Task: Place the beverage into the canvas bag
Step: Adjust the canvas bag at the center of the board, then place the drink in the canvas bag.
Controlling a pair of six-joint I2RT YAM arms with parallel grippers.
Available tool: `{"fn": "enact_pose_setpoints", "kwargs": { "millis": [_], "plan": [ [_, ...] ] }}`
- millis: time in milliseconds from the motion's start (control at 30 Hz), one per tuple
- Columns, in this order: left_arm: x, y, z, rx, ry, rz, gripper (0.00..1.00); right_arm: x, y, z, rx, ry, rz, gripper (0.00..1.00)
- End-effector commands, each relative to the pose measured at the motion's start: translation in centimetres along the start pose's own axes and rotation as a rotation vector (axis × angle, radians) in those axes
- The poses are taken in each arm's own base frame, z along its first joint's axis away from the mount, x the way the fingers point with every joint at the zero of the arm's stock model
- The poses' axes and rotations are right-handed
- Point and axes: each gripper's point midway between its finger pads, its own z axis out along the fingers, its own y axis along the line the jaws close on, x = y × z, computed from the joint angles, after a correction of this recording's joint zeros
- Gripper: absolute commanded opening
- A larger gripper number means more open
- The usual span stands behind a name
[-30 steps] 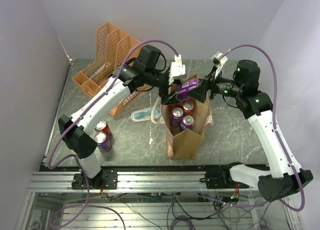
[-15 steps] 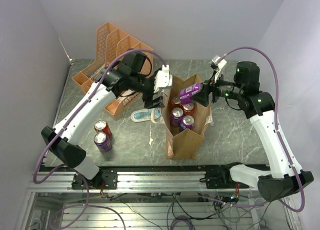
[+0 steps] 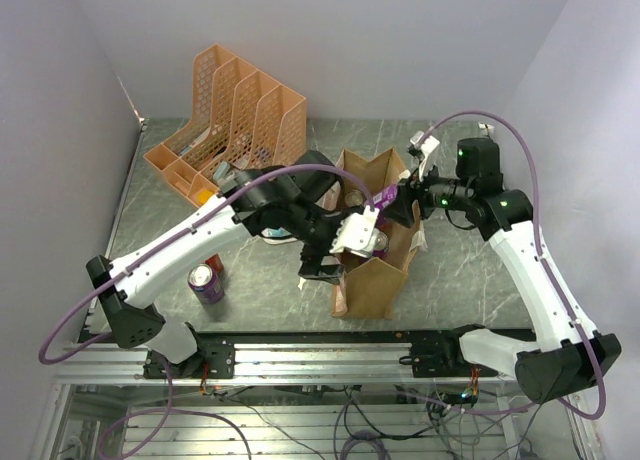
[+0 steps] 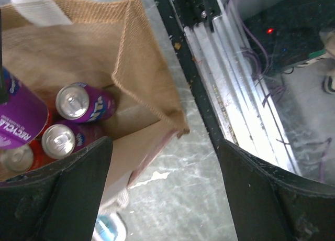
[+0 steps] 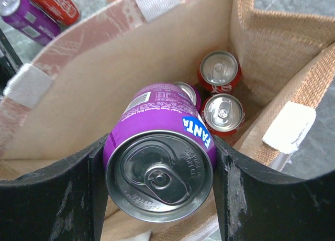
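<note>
One can (image 5: 157, 120), clamped in your right pincer (image 5: 159, 170), points base-first into the bag (image 5: 94, 89) just beyond its fingertips; left pincer (image 4: 162, 146) gapes empty.

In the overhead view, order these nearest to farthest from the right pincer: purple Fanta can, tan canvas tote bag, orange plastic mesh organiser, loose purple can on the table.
1. Purple Fanta can, held in the right pincer.
2. Tan canvas tote bag, just beneath it.
3. Orange plastic mesh organiser, back left.
4. Loose purple can, front left.
</note>
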Motion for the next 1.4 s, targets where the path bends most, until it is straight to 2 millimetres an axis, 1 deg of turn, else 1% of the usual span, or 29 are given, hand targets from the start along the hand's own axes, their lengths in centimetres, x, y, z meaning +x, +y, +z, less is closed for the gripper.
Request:
{"fn": "enact_pose_setpoints", "kwargs": {
  "millis": [0,133,167,233,300,433,533,633,700,767,867,1000,1167,1267,1367],
  "plan": [
    [-1.1,0.4,2.7,0.009,-0.044,-0.111,0.93,-2.1,-0.8,-0.3,0.038,-0.106,-0.098,0.0],
    [-1.9,0.9,4.6,0.026,-0.071,-0.166,0.92,-1.2,-0.3,-0.8,0.034,-0.108,-0.114,0.0],
    [-1.9,1.1,5.2,0.019,-0.066,-0.179,0.91,-0.9,-0.1,-1.0,0.03,-0.105,-0.115,0.0],
    [-1.2,1.3,6.2,0.017,-0.04,-0.199,0.86,-0.5,0.3,-1.1,0.019,-0.106,-0.11,0.0],
    [-1.1,1.0,6.8,0.038,-0.037,-0.19,0.76,-0.3,0.5,-1.2,0.015,-0.108,-0.108,0.0],
    [-1.6,-0.6,6.9,0.105,-0.029,-0.095,0.48,0.1,0.4,-1.4,0.023,-0.106,-0.105,0.0],
    [-1.4,-1.9,7.1,0.142,-0.002,-0.022,0.32,0.4,0.7,-1.3,0.004,-0.105,-0.094,0.0],
    [-1.1,-3.2,7.6,0.17,0.039,0.05,0.2,0.4,1.0,-1.3,-0.018,-0.097,-0.091,0.0],
    [-0.7,-4.0,8.2,0.19,0.066,0.09,0.15,0.3,1.3,-1.4,-0.033,-0.09,-0.081,0.0],
    [-0.3,-4.6,8.6,0.205,0.087,0.115,0.11,0.5,1.9,-1.5,-0.058,-0.077,-0.067,0.0],
    [0.2,-4.9,9.0,0.219,0.095,0.126,0.09,1.4,2.2,-1.6,-0.07,-0.041,-0.053,0.0],
    [1.7,-5.4,9.5,0.241,0.121,0.165,0.08,3.2,2.0,-1.6,-0.056,0.019,-0.058,0.0],
    [3.7,-5.5,9.9,0.242,0.161,0.218,0.1,4.9,1.5,-2.0,-0.037,0.083,-0.105,0.0],
    [4.2,-5.4,10.0,0.243,0.176,0.248,0.1,5.3,2.0,-1.8,-0.086,0.101,-0.121,0.0],
    [4.2,-5.1,9.9,0.235,0.185,0.259,0.1,5.1,2.6,-1.1,-0.159,0.107,-0.097,0.0]
  ]
}}
